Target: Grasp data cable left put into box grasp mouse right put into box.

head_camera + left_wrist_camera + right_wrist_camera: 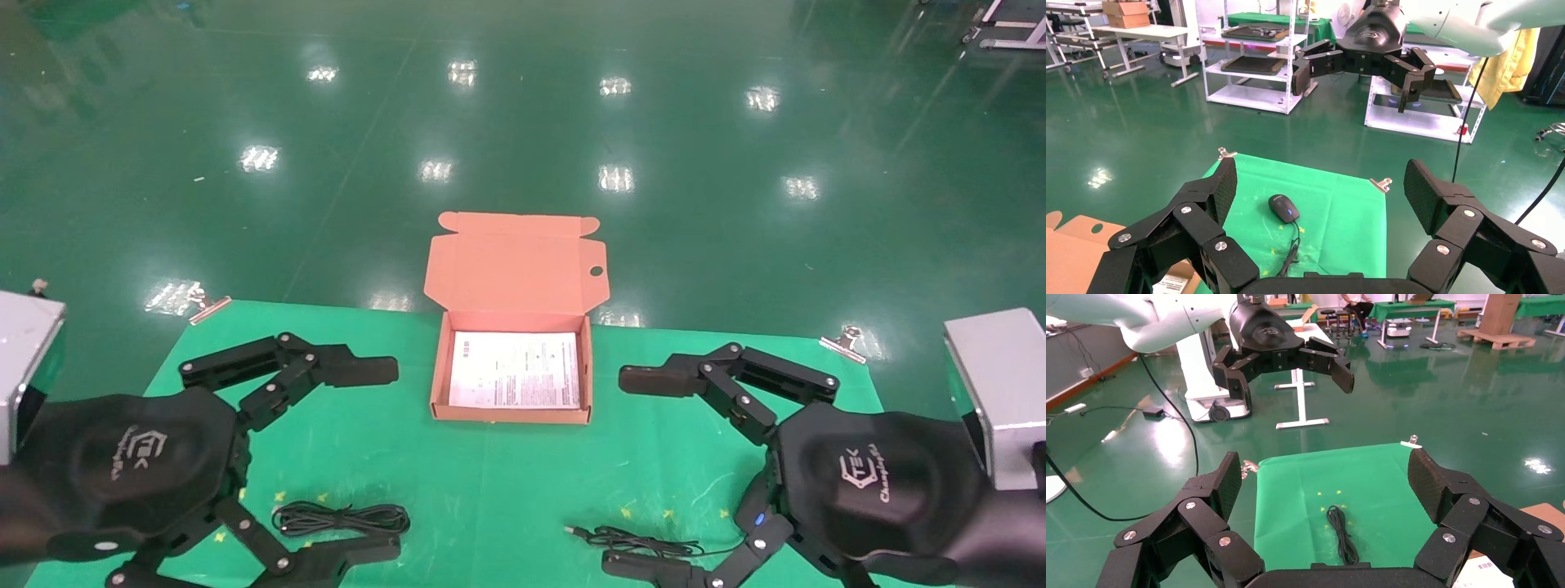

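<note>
Currently both sets of jaws spread wide, nothing held in either. Left gripper [372, 457] hovers above the table's left-front area, w/ the data cable [340, 518] lying directly under the gap betw. its fingers. Cable is a small oblong bundle of black loops, flat on the green cloth [490, 498]; also visible in right wrist view [1341, 533], betw. the right gripper's own fingers in frame.

Right gripper [633, 469] mirrors it over the right-front area, jaws equally wide. In head view the mouse cord w/ USB plug [637, 541] shows under it; mouse body partly hidden behind the gripper there. Left wrist view shows the mouse [1283, 207] clearly: black oval, small blue light, cord trailing off over the cloth. No contact betw. either gripper and its item.

Box [439, 367] sits at table centre toward the far edge, betw. the two grippers and apart from both. Lid [515, 265] hinged back, open, w/ round hole near its right tab. White printed sheet [515, 369] lies flat inside. Cable and mouse both outside the box, nearer the robot.

Metal clips [208, 304] hold the cloth at the far corners. Glossy green floor [523, 122] beyond.
</note>
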You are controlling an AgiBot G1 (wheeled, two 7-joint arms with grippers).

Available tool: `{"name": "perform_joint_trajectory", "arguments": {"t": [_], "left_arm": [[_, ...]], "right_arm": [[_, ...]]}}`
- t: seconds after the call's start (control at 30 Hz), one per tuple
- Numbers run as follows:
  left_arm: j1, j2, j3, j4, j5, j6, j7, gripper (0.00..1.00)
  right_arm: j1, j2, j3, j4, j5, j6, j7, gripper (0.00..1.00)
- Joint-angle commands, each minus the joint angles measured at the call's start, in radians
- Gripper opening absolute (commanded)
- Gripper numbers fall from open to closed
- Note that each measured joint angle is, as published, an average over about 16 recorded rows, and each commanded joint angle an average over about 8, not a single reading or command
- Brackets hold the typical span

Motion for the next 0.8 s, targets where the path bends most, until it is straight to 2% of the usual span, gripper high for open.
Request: {"name": "perform_joint_trajectory", "arguments": {"t": [0.03,0.8], "left_arm": [[0.000,0.000,0.000,0.000,0.000,0.000,0.000,1.00],[-0.001,-0.001,0.000,-0.001,0.000,0.001,0.000,1.00]], "right_arm": [[0.000,0.000,0.000,0.000,0.000,0.000,0.000,1.00],[0.000,0.000,0.001,0.000,0.000,0.000,-0.001,1.00]]}}
